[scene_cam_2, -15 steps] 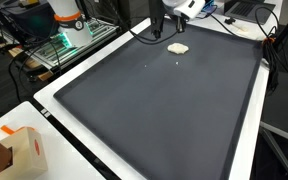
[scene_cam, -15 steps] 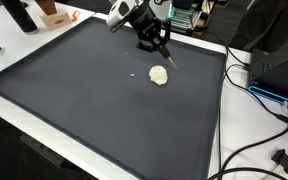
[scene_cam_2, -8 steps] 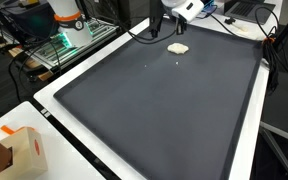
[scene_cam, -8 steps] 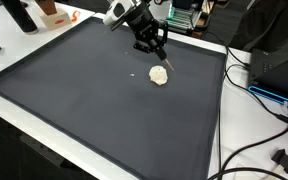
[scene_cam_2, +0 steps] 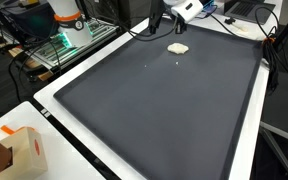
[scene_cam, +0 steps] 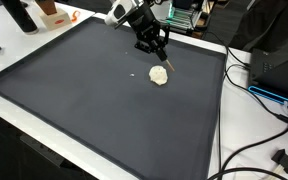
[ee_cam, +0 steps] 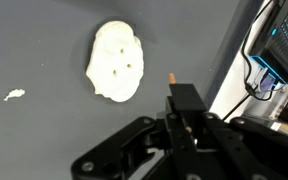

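Observation:
A flattened white doughy lump (scene_cam: 159, 75) (scene_cam_2: 178, 47) (ee_cam: 115, 62) lies on a dark grey mat (scene_cam: 74, 100) (scene_cam_2: 164, 120) near its far edge. My gripper (scene_cam: 157, 48) (scene_cam_2: 157, 27) (ee_cam: 184, 100) hangs just above and beside the lump, not touching it. Its jaws are pressed together on a thin stick whose orange tip (ee_cam: 170, 75) pokes out past the fingertips, beside the lump's edge. A small white crumb (ee_cam: 14, 95) (scene_cam: 134, 72) lies a short way from the lump.
The mat's white border (scene_cam: 199, 45) runs just behind the gripper. Black cables (scene_cam: 252, 95) trail at one side. A dark bottle (scene_cam: 22, 15) and orange items (scene_cam: 54, 14) stand at a far corner. An orange-marked box (scene_cam_2: 19, 150) sits off the mat's near corner.
The gripper has barely moved, still shut. The lump and the crumb have not moved.

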Motion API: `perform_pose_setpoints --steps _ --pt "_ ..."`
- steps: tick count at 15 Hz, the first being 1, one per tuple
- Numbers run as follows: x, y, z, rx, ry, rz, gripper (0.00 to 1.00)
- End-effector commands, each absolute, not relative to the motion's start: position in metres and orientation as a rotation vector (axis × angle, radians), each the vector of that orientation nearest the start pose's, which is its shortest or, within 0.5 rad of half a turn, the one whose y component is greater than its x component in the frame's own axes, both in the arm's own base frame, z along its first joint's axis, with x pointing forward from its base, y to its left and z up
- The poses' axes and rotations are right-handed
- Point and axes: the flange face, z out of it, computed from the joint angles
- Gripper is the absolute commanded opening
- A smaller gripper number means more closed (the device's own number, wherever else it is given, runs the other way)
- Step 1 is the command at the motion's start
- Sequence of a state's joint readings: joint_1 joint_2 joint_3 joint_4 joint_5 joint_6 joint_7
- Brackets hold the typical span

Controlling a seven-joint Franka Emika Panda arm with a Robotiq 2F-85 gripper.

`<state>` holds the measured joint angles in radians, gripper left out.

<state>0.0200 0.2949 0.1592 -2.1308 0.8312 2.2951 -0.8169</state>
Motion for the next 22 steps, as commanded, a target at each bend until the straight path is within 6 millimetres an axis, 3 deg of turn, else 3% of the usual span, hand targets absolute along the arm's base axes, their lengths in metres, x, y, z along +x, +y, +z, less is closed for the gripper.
perform_pose_setpoints --steps 1,11,22 --pt "0.542 0.12 0.272 -2.527 -0.433 -0.069 0.03" --pt "0.534 0.146 0.314 -2.755 -0.464 -0.089 0.03" --pt "0.517 0.178 0.372 -3.0 -0.635 -0.201 0.03"
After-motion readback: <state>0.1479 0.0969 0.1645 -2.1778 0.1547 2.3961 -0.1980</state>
